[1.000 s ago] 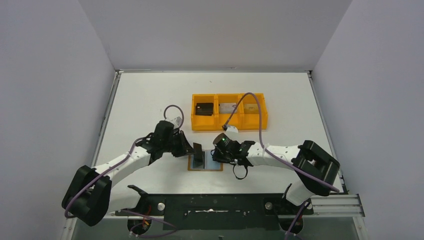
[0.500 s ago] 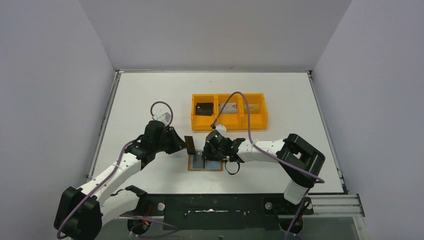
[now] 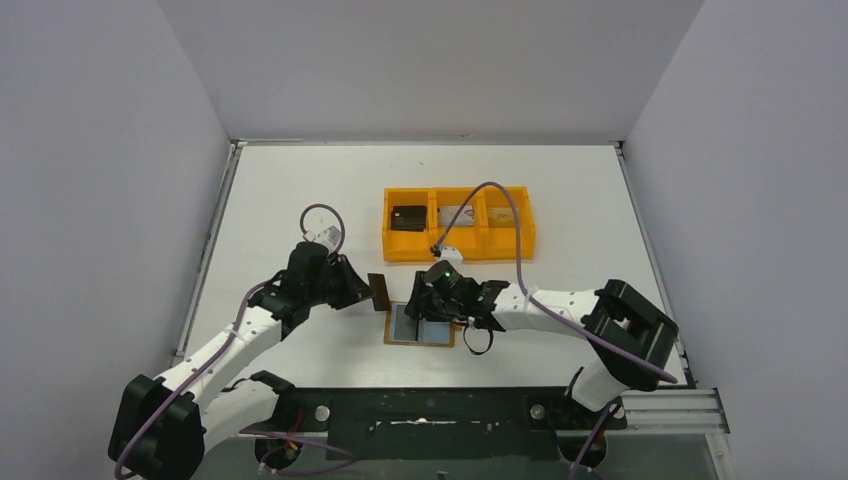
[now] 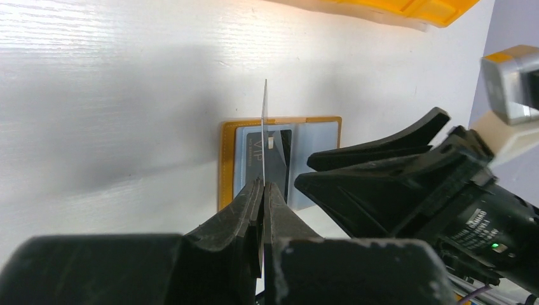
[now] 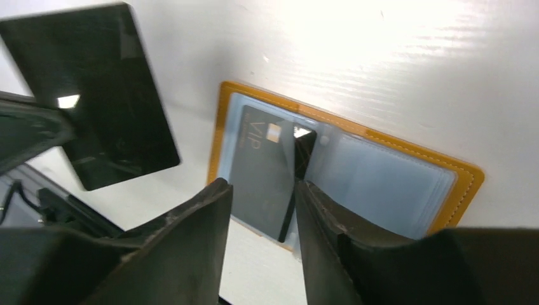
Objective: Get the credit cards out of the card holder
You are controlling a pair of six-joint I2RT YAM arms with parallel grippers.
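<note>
The card holder (image 3: 420, 341) lies open on the table, tan-edged with clear grey-blue pockets (image 5: 388, 181). A grey credit card marked VIP (image 5: 259, 166) sits in its left pocket, also visible in the left wrist view (image 4: 249, 159). My left gripper (image 3: 368, 291) is shut on a dark credit card (image 3: 379, 291), held upright just left of and above the holder; that card shows edge-on (image 4: 265, 121) from its own wrist and flat (image 5: 95, 95) from the right wrist. My right gripper (image 5: 260, 190) hovers open over the holder's left half, nothing between its fingers.
An orange three-compartment tray (image 3: 458, 253) stands behind the holder, with a dark card (image 3: 408, 217) in its left compartment and a pale one (image 3: 455, 214) in the middle. The right arm's purple cable (image 3: 500, 215) arches over the tray.
My left gripper drew the dark card leftward off the holder, then held still. My right gripper's jaws have widened, and the holder has shifted slightly right and turned.
</note>
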